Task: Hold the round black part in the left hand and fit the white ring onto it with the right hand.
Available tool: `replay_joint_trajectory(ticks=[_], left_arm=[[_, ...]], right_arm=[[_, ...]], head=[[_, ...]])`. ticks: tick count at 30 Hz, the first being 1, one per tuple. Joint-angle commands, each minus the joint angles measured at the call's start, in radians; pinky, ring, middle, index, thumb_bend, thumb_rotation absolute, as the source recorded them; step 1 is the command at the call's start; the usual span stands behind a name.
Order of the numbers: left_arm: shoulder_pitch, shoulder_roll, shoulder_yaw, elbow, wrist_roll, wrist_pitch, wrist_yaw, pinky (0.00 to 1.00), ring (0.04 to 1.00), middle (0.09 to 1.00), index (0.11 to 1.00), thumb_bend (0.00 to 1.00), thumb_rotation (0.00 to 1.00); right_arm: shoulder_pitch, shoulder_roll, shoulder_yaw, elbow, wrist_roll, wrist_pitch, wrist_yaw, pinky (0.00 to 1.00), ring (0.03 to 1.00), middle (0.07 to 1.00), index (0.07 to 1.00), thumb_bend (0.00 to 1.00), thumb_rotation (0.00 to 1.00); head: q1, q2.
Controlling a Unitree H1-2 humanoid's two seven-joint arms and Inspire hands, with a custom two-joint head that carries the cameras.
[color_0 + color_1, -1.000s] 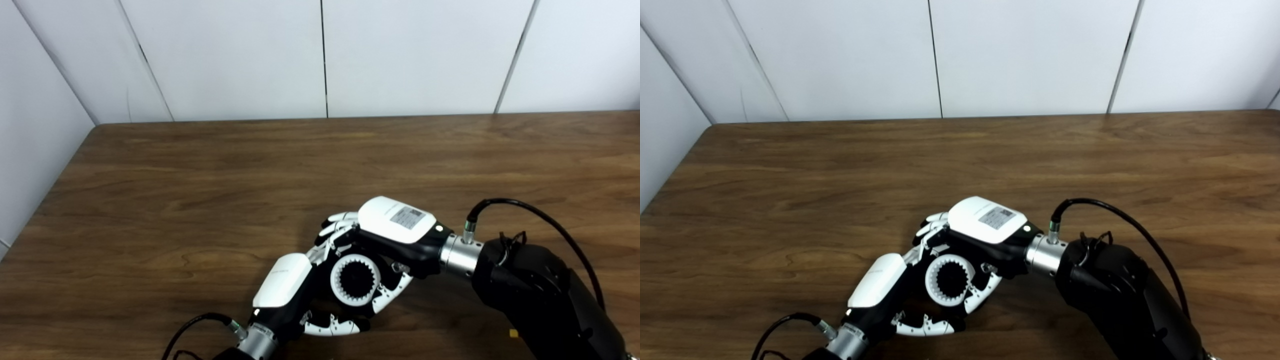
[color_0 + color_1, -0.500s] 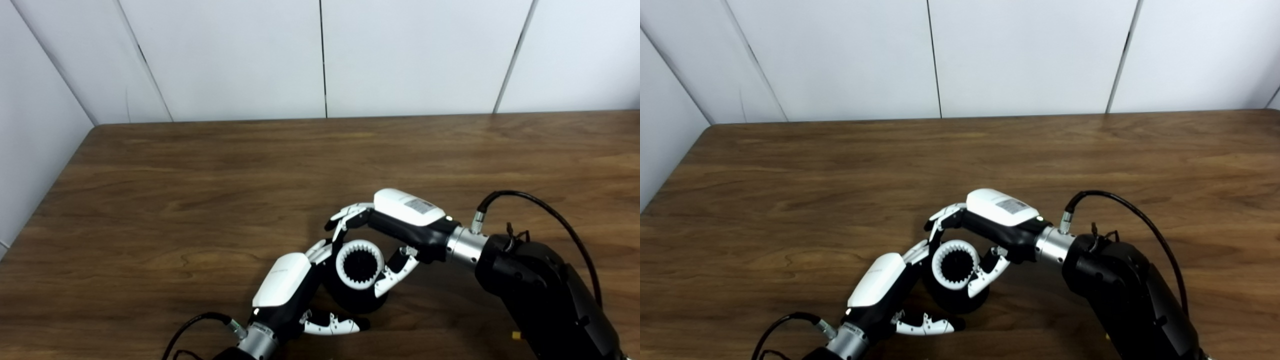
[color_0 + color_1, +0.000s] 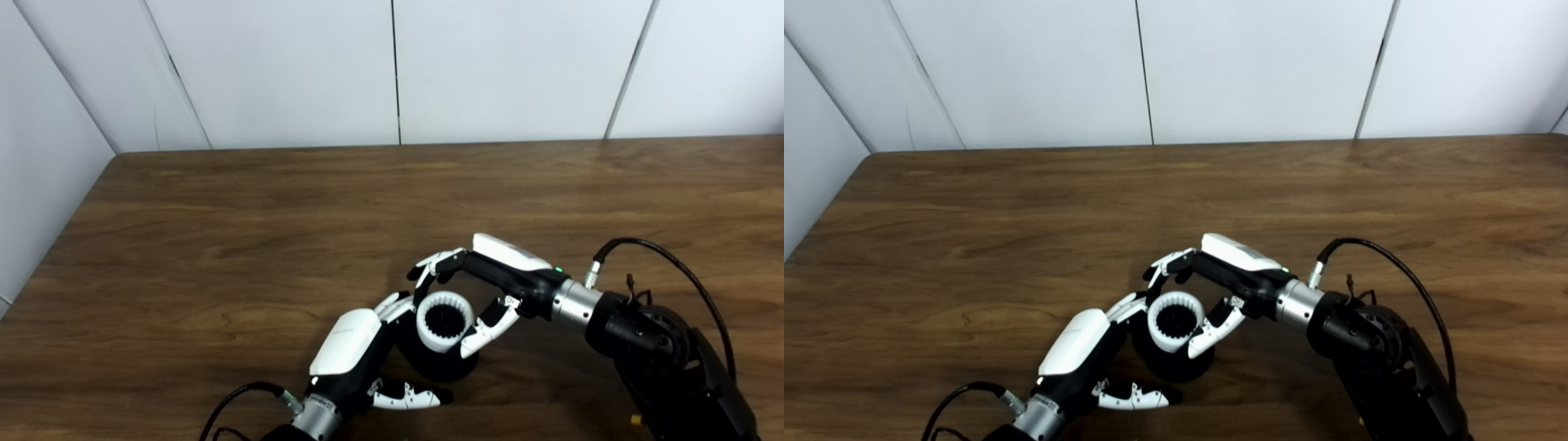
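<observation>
Since 1.0 s ago: right hand (image 3: 490, 288) has rolled from palm-down over the parts to edge-on, so its white back shell now shows narrow, and its wrist sits further right.

Left hand (image 3: 361, 352) has kept its place at the near table (image 3: 245, 214) edge. Its fingers (image 3: 392, 304) reach round the far-left side of the round black part (image 3: 442, 366) and its thumb (image 3: 407, 399) lies in front; whether they press on it cannot be told.

Round black part stands on the table just right of the left palm. White ring (image 3: 445, 312), toothed on its inside, sits on top of it; how fully seated cannot be told.

Right hand straddles the ring: fingers curled over its far rim, thumb against its near-right side, clamped on it.
</observation>
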Motion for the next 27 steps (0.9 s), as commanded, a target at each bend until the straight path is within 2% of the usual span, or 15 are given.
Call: replay_joint_trajectory(ticks=[1,8,14,21,23,27], left_arm=[[0.016,0.003,-0.016,-0.009,-0.003,0.009,-0.034,0.85,0.957,0.908,0.851,0.86,0.30],[0.010,0.005,-0.014,-0.007,0.005,0.009,-0.033,0.84,0.947,0.903,0.847,0.86,0.32],[0.009,0.002,-0.015,-0.016,0.009,0.023,-0.043,0.84,0.950,0.903,0.848,0.86,0.31],[0.009,-0.002,-0.010,-0.003,0.005,0.014,-0.027,0.83,0.939,0.898,0.846,0.87,0.31],[0.009,-0.004,-0.008,-0.001,-0.001,0.014,-0.026,0.83,0.941,0.900,0.848,0.87,0.30],[0.007,-0.002,-0.008,-0.001,0.007,0.012,-0.025,0.83,0.938,0.900,0.852,0.86,0.31]], right_arm=[[-0.008,-0.004,-0.012,0.017,-0.003,0.038,-0.026,0.76,0.828,0.805,0.494,0.52,0.15],[0.026,-0.019,0.004,0.029,0.001,0.000,-0.075,0.75,0.834,0.809,0.494,0.52,0.15],[0.040,-0.036,0.032,0.026,-0.027,-0.005,-0.092,0.74,0.836,0.816,0.495,0.52,0.15],[0.056,-0.068,0.091,0.042,-0.076,-0.079,-0.129,0.71,0.825,0.818,0.496,0.52,0.15],[0.058,-0.074,0.110,0.036,-0.096,-0.067,-0.124,0.73,0.852,0.839,0.677,0.82,0.24],[0.055,-0.082,0.129,0.042,-0.111,-0.077,-0.127,0.73,0.862,0.859,0.762,0.90,0.28]], head=[[0.001,0.004],[0.000,0.006],[-0.002,0.011],[-0.001,0.009],[0.001,0.010],[-0.001,0.009]])
